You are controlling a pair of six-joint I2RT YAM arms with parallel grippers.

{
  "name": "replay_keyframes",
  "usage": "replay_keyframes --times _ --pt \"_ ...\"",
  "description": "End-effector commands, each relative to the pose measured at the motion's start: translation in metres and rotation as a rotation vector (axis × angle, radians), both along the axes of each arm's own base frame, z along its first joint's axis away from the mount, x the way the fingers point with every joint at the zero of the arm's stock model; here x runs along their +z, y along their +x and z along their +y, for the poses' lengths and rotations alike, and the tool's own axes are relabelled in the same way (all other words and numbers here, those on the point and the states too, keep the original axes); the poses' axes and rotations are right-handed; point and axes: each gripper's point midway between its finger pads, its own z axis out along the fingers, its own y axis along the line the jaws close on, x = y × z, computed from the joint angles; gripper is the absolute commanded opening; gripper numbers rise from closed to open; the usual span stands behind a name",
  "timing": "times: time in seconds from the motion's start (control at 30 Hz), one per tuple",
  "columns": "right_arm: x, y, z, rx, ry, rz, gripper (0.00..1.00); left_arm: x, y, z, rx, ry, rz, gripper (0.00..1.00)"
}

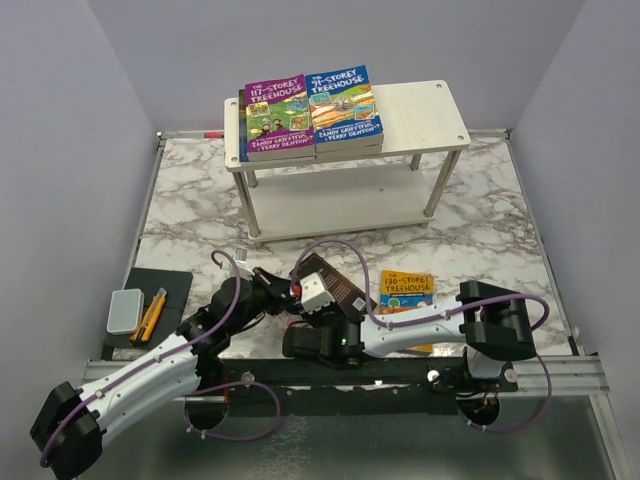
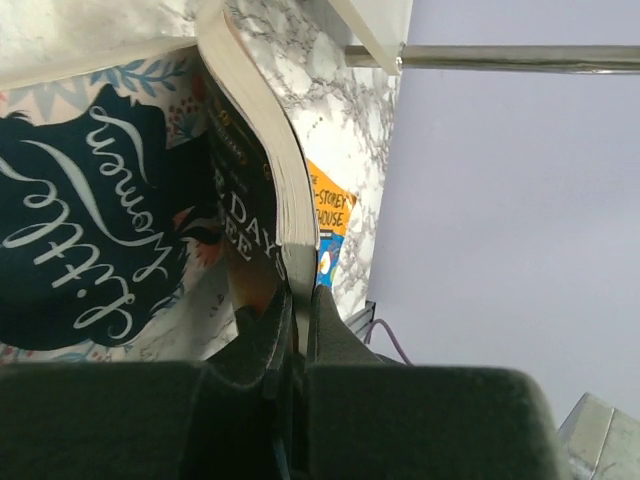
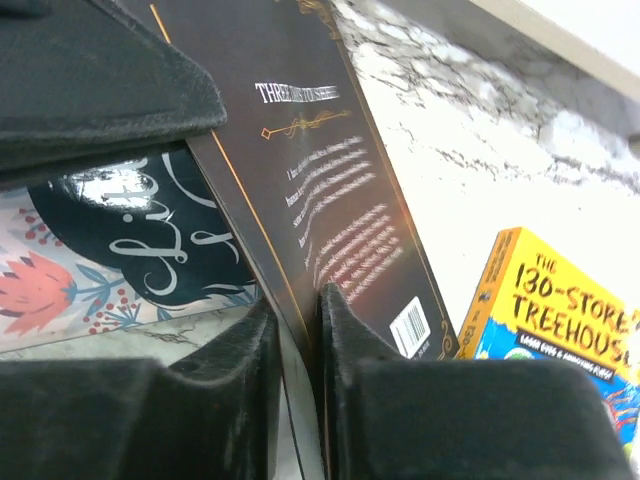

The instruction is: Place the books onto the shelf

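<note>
A purple book (image 1: 272, 118) and a blue book (image 1: 343, 105) lie on stacks on the left of the white shelf's top tier (image 1: 425, 110). A dark brown book (image 1: 335, 283) stands tilted at the table's near middle, held from both sides. My left gripper (image 2: 300, 295) is shut on its edge by the page block (image 2: 285, 190). My right gripper (image 3: 300, 300) is shut on its back cover (image 3: 320, 170) near the barcode. Beneath it lies the pink floral book (image 2: 90, 220) (image 3: 120, 260), flat on the table. The orange book (image 1: 405, 295) (image 3: 560, 310) lies flat to the right.
A grey case (image 1: 125, 310) and a yellow box cutter (image 1: 150, 315) rest on a dark mat (image 1: 165, 285) at the near left. The shelf's lower tier (image 1: 340, 195) holds nothing. Grey walls close the table in on three sides.
</note>
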Motion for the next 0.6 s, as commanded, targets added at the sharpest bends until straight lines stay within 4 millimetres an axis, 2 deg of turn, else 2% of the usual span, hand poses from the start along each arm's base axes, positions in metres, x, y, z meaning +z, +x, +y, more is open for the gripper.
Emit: replay_keyframes --times 0.0,0.13,0.27,0.3,0.43,0.57 --pt "0.012 0.004 -0.026 -0.100 -0.003 -0.072 0.03 0.029 0.001 -0.008 -0.025 -0.061 -0.047 0.00" --pt "0.024 0.004 -0.034 -0.119 0.014 -0.094 0.01 0.029 0.001 -0.009 -0.023 -0.068 -0.043 0.01" --pt "0.043 0.004 -0.053 -0.156 0.024 -0.118 0.01 0.046 0.002 -0.014 -0.052 -0.077 -0.102 0.45" --pt "0.049 0.004 -0.059 -0.167 0.030 -0.125 0.01 0.049 0.002 -0.014 -0.057 -0.073 -0.119 0.51" --pt "0.074 0.001 -0.083 -0.191 0.086 -0.136 0.01 0.063 0.002 -0.012 -0.052 -0.086 -0.175 0.74" --pt "0.095 -0.005 -0.091 -0.164 0.230 -0.075 0.01 0.076 0.001 -0.009 -0.057 -0.088 -0.238 0.80"
